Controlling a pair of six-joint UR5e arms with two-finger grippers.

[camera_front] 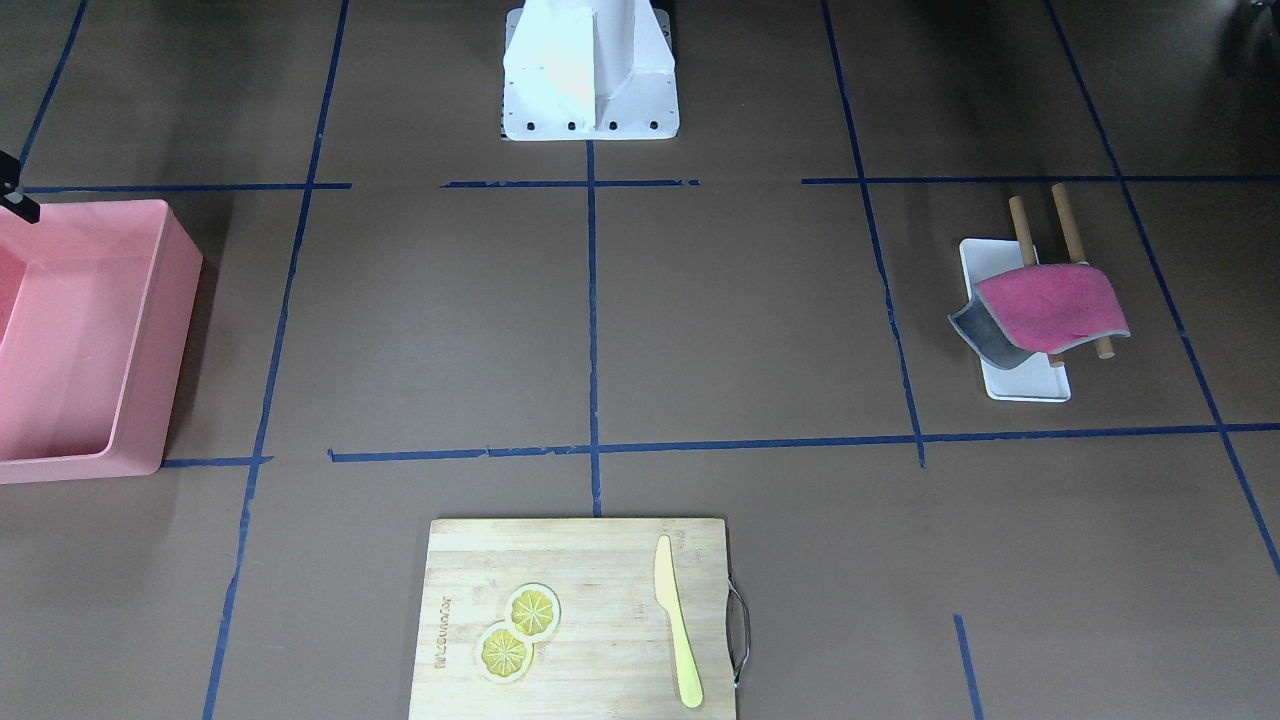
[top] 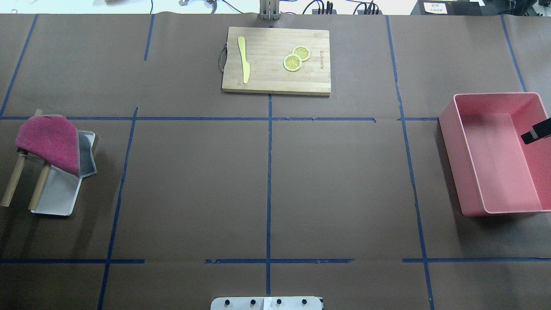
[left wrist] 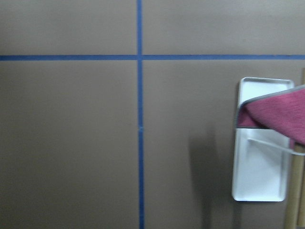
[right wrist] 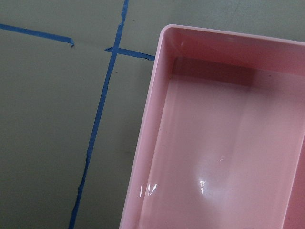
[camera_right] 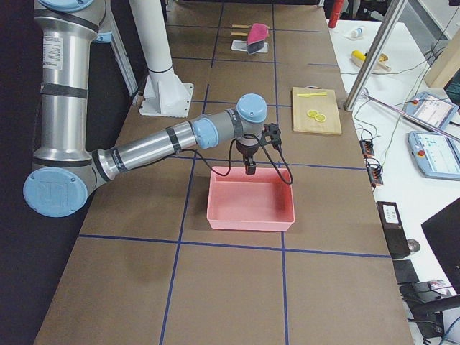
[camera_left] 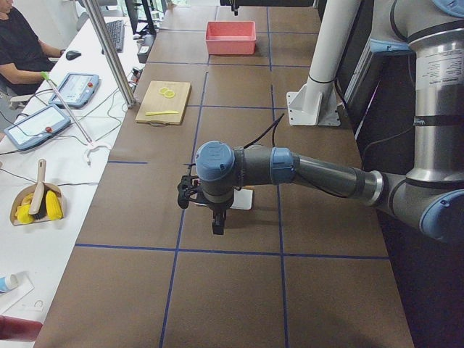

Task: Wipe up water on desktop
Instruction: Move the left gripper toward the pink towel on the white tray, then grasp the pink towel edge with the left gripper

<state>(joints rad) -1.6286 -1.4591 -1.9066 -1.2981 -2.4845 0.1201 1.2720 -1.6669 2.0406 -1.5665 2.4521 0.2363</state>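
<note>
The desktop (top: 193, 185) is a matte brown surface marked by blue tape lines, and I see no water on it. A magenta cloth (top: 49, 140) with a grey underside hangs over two wooden rods (top: 13, 183) above a white tray (top: 56, 196). It also shows in the left wrist view (left wrist: 281, 114). My left gripper (camera_left: 217, 225) hangs above the desktop beside the tray, and I cannot tell its state. My right gripper (top: 536, 133) hovers over the pink bin (top: 473, 172), is open and holds nothing.
A bamboo cutting board (top: 267, 82) at the far middle carries a yellow knife (top: 244, 60) and two lemon slices (top: 292, 62). The pink bin stands at the robot's right, and its inside (right wrist: 214, 157) holds nothing. The white robot base (camera_front: 590, 80) is at the near middle.
</note>
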